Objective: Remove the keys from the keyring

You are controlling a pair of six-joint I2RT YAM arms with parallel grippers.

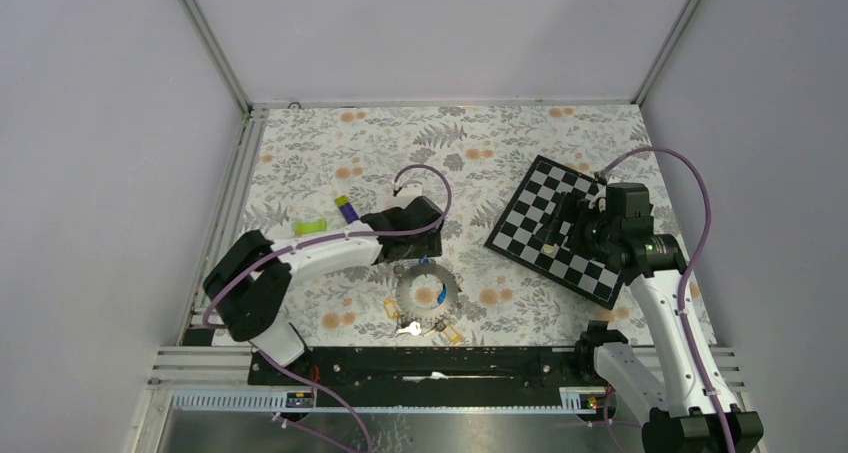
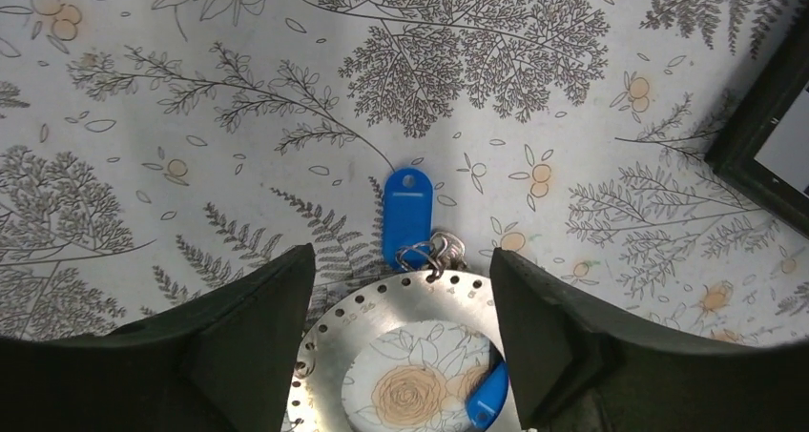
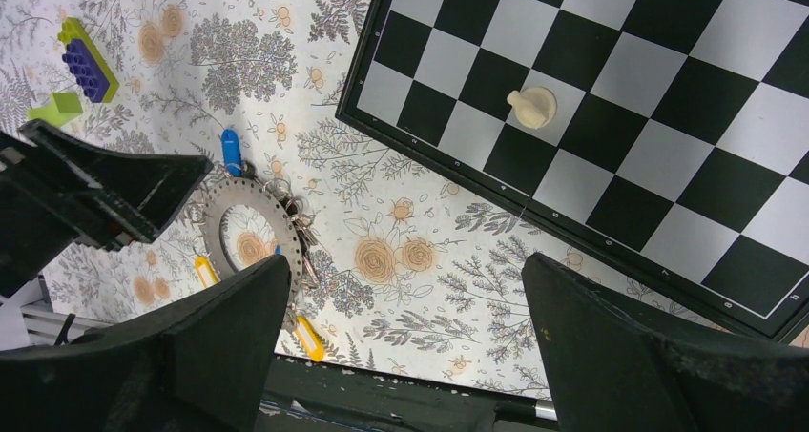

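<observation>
The keyring (image 1: 427, 291) is a flat grey metal ring with small holes round its rim, lying on the floral cloth. Keys hang off it: a blue tag (image 2: 407, 213) on small wire rings at the far edge, another blue tag (image 2: 488, 399) inside the hole, yellow tags (image 1: 390, 308) and a silver key (image 1: 408, 326) at the near side. My left gripper (image 2: 401, 257) is open, its fingers above the table by the blue tag at the keyring's far edge. My right gripper (image 3: 405, 270) hangs open and empty above the near edge of the chessboard (image 1: 560, 231).
A white pawn (image 3: 531, 106) stands on the chessboard (image 3: 611, 89) at the right. A purple-and-green block (image 1: 347, 210) and a small green block (image 1: 310, 226) lie left of the left gripper (image 1: 420, 255). A black rail (image 1: 430, 363) runs along the near table edge.
</observation>
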